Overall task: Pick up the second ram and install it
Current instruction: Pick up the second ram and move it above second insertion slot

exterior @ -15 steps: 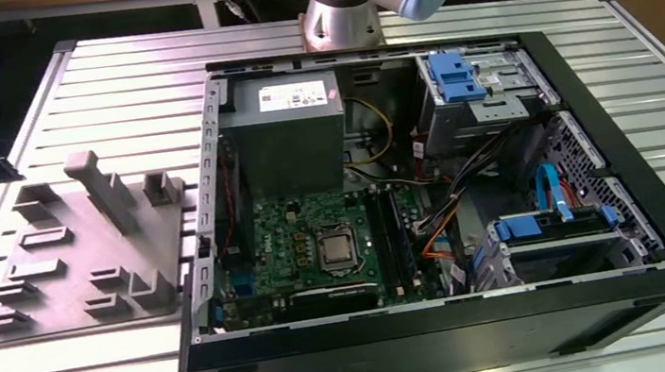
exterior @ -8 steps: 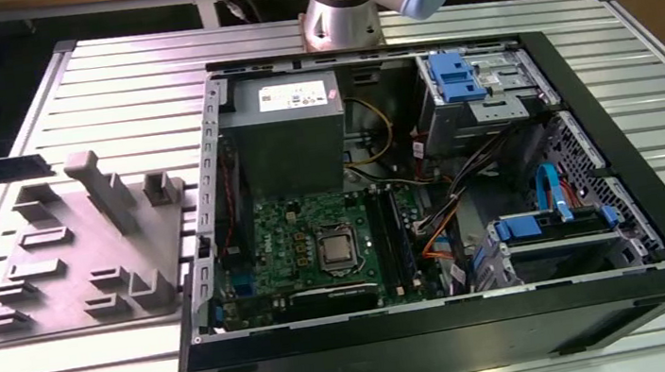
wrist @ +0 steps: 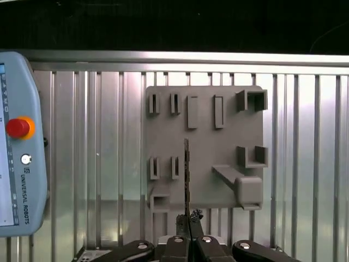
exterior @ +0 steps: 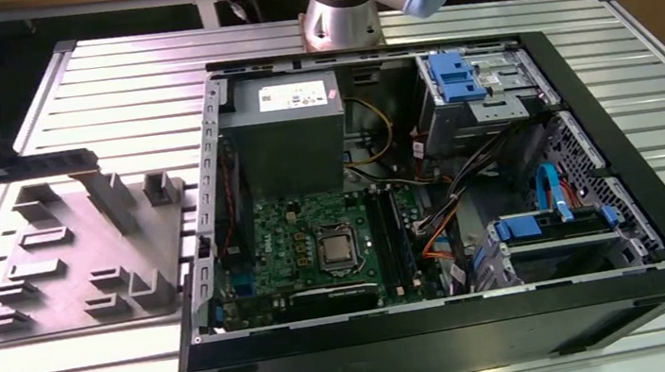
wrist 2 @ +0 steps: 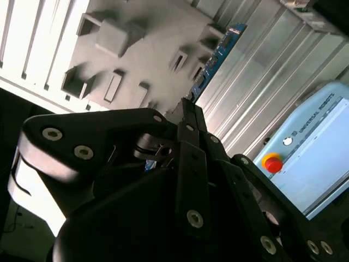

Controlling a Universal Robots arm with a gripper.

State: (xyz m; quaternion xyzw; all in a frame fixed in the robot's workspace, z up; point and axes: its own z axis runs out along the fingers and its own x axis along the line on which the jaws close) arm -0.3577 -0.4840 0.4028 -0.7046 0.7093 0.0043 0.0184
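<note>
1. Gripper (wrist: 188, 219) is clamped near the middle of the ram (wrist: 187, 169) — the stick juts out over the tray (wrist: 204, 144), apart from the case (exterior: 452, 328).
2. Ram looks light, stiff, thin and fragile — best pinched on its flat faces, away from the contacts.

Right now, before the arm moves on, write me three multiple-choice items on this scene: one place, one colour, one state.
1. Where is the second ram?
A. seated in a memory slot
B. in the gripper, above the grey tray
C. in a person's hand

2. What colour is the pendant's button?
A. red
B. green
C. blue

3. How is the computer case?
A. shut
B. standing upright
C. lying open, motherboard showing

Key: 1 B, the gripper clamps its middle over the tray; 2 A, red in both wrist views; 3 C, the exterior view looks straight into it.
</note>
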